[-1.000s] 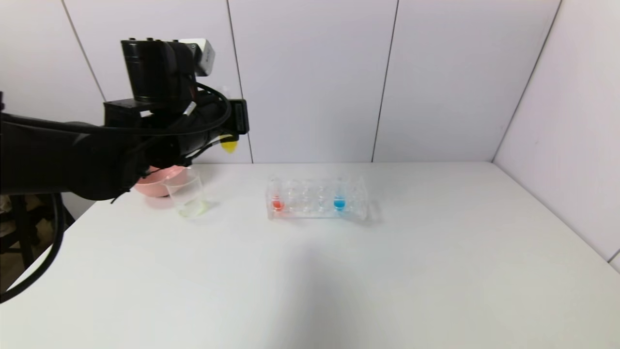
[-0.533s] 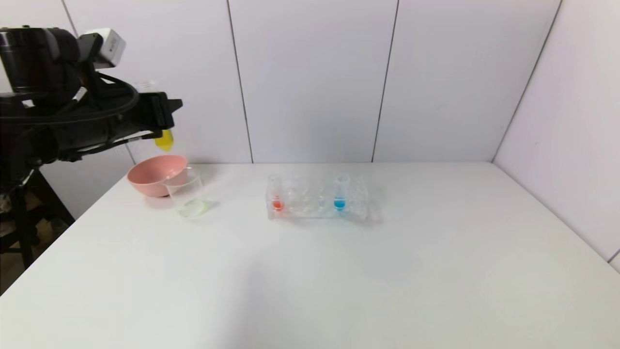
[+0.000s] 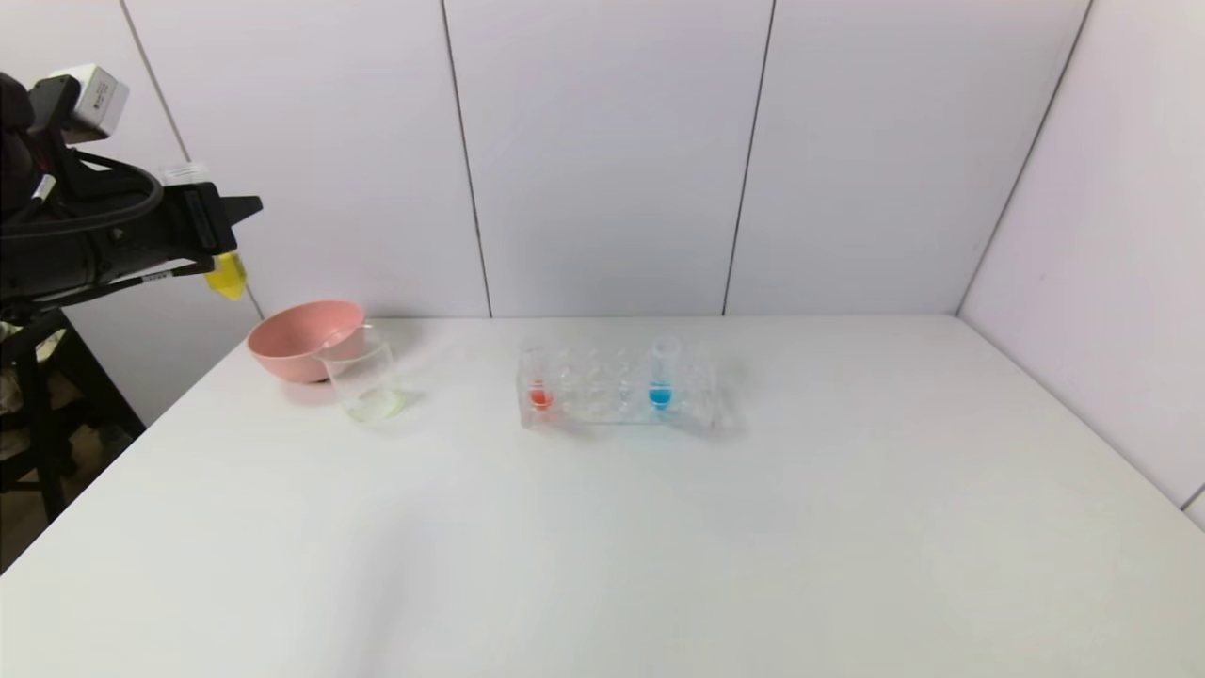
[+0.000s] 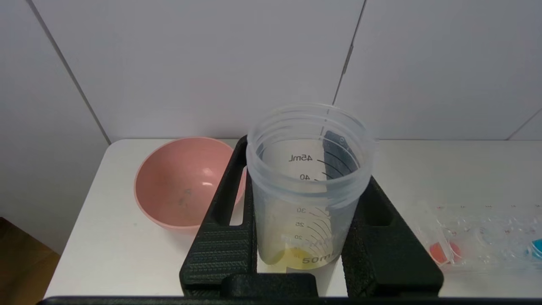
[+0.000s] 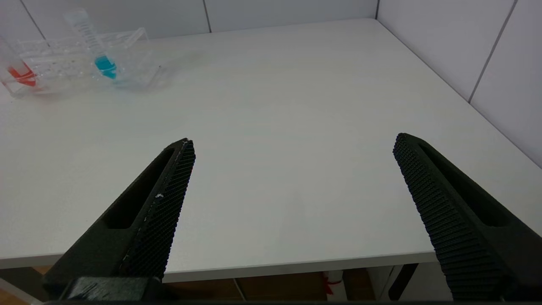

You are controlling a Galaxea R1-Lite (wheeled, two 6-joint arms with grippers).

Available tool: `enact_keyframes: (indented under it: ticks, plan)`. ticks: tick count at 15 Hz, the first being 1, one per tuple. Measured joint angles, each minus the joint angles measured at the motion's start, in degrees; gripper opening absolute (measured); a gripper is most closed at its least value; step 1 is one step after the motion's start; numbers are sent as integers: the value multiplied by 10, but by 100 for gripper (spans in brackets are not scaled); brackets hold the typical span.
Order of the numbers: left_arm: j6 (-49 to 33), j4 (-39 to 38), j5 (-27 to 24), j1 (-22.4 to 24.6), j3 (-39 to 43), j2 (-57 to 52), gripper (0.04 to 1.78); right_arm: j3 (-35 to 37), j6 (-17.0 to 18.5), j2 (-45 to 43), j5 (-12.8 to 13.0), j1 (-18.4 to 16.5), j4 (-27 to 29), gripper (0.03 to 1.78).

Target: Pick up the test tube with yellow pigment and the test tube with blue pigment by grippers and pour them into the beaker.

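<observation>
the left tool (image 4: 302, 237) is clenched on the yellow tube (image 3: 226, 275), holding it upright in the air short of the counter's far left corner, in front of the pink bowl (image 3: 301, 350) and higher than it. in the left wrist view the tube sits squeezed between the two black fingers (image 4: 220, 250), open mouth toward the camera, with printed volume marks down its wall and a little yellow liquid pooled at the bottom.

the beaker (image 3: 362, 381) stands on the counter (image 3: 602, 527) just in front of the pink bowl and touching or nearly touching it, with a faint yellowish tint at its base.

the clear rack (image 3: 617, 388) sits near the middle of the counter, well apart from the beaker. the blue tube (image 3: 661, 377) stands in it toward the right end, and a tube with orange-red liquid (image 3: 538, 381) stands at the left end.

the right tool (image 5: 292, 182) is released, its two fingers spread wide, hovering just short of the counter's near edge, well apart from the rack and holding nothing.
</observation>
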State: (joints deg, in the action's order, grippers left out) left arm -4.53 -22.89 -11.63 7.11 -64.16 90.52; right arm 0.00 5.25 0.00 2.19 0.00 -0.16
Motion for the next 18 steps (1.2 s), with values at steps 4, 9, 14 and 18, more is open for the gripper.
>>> enact_keyframes:
  ticks: [4, 9, 14, 18]
  plan:
    - [2, -2, -10, 18, -2, 12, 55, 0, 0, 0, 0, 0, 0, 171]
    - [4, -23, -16, 33, -1, 37, 55, 0, 0, 0, 0, 0, 0, 171]
    - [7, -60, -16, 48, 8, 74, 55, 0, 0, 0, 0, 0, 0, 171]
    - [15, -73, -17, 50, 1, 104, 55, 0, 0, 0, 0, 0, 0, 171]
